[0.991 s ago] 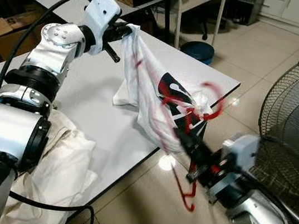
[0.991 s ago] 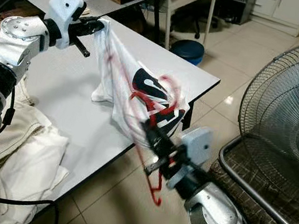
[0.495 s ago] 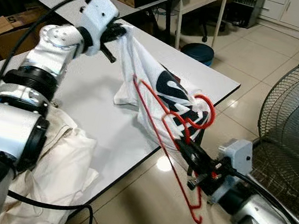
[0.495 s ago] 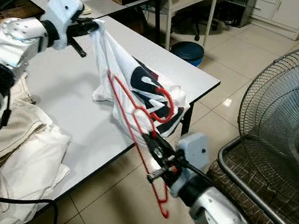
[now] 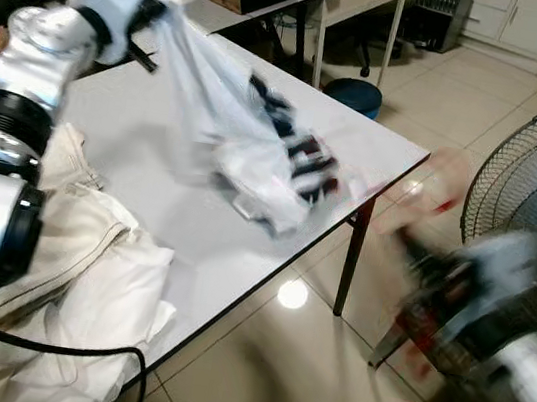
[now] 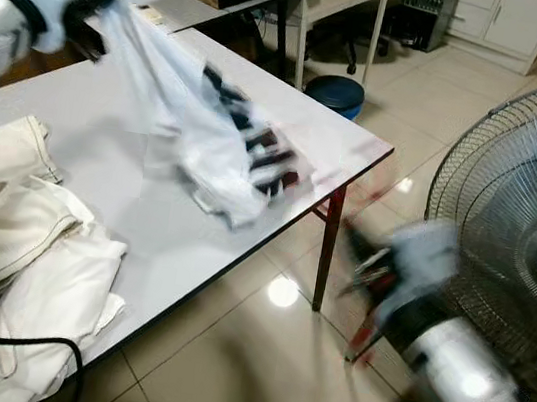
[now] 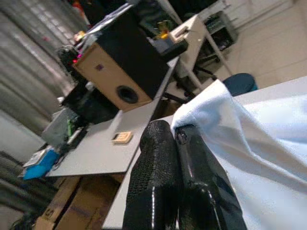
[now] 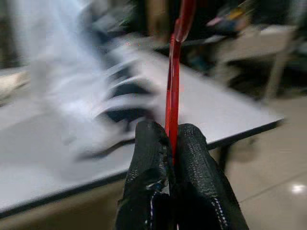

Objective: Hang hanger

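**Shirt held up on the left, red hanger pinched out on the right**

Far left, a heap of cream cloth (image 5: 84,285) lies bunched on the near corner of the white worktop (image 5: 192,240), with a black cable (image 5: 55,346) looping over it. Up top, the left gripper (image 7: 178,139) is raised over the worktop's far side, jaws closed tight on a corner of the white shirt (image 5: 246,147). The shirt trails down from that grip, blurred, its dark printed patch (image 5: 300,160) sagging onto the worktop near the right edge. Behind the gripper, on another desk, sits a black speaker (image 7: 120,72) with a wooden front.

Moving right, past the worktop's edge and its dark leg (image 5: 349,259), there is tiled floor and a blue bin (image 5: 355,93) farther back. And here's the right gripper (image 8: 171,139), off the worktop over the floor, heavily smeared in the head views. The wrist view settles it: jaws clamped on the thin red hanger (image 8: 173,81), which rises straight up from between the black fingers, clear of the shirt. Far right stands a big wire-caged fan (image 6: 523,189), just beside that arm.
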